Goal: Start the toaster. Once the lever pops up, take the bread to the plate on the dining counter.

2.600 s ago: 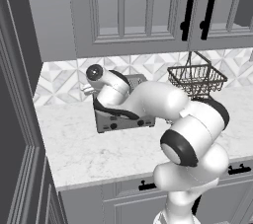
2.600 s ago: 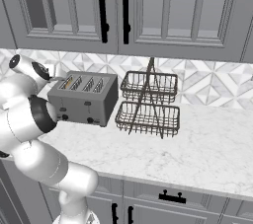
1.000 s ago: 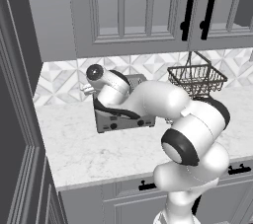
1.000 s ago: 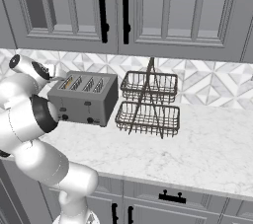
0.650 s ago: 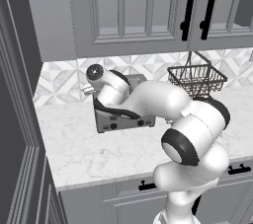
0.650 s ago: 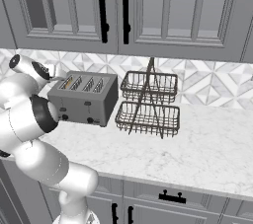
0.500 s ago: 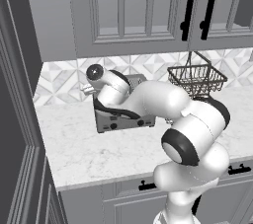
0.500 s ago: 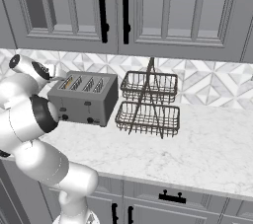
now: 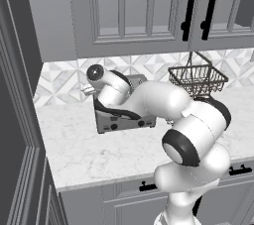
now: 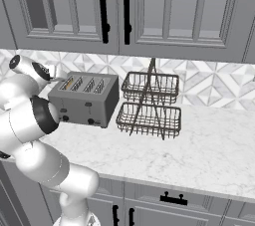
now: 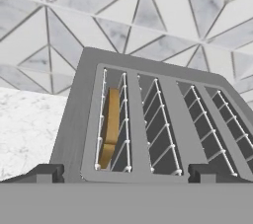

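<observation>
Hand view: the toaster [image 11: 148, 119] lies directly below the pincer [image 11: 121, 172], whose two dark tips stand wide apart at the near edge of the slots, clamped on nothing.
Change: nothing has shifted across the last few seconds; arm, toaster and wire baskets [image 10: 149, 104] hold the same places in both base views as in the earlier frames.
Meaning: by this showing the robot is waiting out the toasting cycle, poised over the slots for the lift, though no lever can be made out clearly enough to say whether it is down or up.
Bread: one golden-tan slice, the bread [image 11: 109, 127], sits sunk in the leftmost slot as the hand sees it, its top below the rim.
Toaster slots: four, three of them showing bare wire guides.
Toaster location: on the marble table [image 10: 209, 155] against the tiled backsplash, just beside the baskets; in the left base view the toaster [image 9: 111, 122] is partly hidden by the arm.
Knobs: two dark ones on the front face in the right base view, where the toaster [image 10: 85, 99] shows whole.
Baskets: one two-tier wire rack, both tiers empty.
Cabinet handles: two black bars above the table.
Still to do: lifting the slice and carrying it to the plate.
</observation>
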{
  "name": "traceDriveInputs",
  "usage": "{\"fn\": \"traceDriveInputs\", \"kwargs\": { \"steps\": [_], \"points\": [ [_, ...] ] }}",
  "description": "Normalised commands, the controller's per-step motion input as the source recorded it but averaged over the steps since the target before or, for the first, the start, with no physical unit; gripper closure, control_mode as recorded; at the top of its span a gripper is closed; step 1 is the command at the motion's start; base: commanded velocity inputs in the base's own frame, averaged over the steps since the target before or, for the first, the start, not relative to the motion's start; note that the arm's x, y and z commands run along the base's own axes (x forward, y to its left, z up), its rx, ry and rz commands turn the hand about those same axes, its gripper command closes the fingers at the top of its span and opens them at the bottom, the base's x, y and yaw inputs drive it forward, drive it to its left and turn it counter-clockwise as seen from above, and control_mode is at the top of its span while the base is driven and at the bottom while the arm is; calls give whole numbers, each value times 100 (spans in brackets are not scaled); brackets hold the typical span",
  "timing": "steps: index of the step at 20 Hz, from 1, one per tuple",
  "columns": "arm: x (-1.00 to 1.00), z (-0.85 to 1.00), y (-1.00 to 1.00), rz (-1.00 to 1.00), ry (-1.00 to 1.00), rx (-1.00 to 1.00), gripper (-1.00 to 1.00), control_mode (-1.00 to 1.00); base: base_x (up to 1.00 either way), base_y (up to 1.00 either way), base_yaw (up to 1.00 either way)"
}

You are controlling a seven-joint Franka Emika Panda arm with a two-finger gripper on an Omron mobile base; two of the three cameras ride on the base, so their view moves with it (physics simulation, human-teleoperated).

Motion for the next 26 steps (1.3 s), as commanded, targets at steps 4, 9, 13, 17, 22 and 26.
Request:
{"fn": "traceDriveInputs", "kwargs": {
  "steps": [4, 9, 13, 17, 22, 26],
  "points": [
    [0, 0, 0, 0, 0, 0, -100, -100, 0, 0, 0],
    [0, 0, 0, 0, 0, 0, -100, -100, 0, 0, 0],
    [0, 0, 0, 0, 0, 0, -100, -100, 0, 0, 0],
    [0, 0, 0, 0, 0, 0, -100, -100, 0, 0, 0],
    [0, 0, 0, 0, 0, 0, -100, -100, 0, 0, 0],
    [0, 0, 0, 0, 0, 0, -100, -100, 0, 0, 0]
  ]
}}
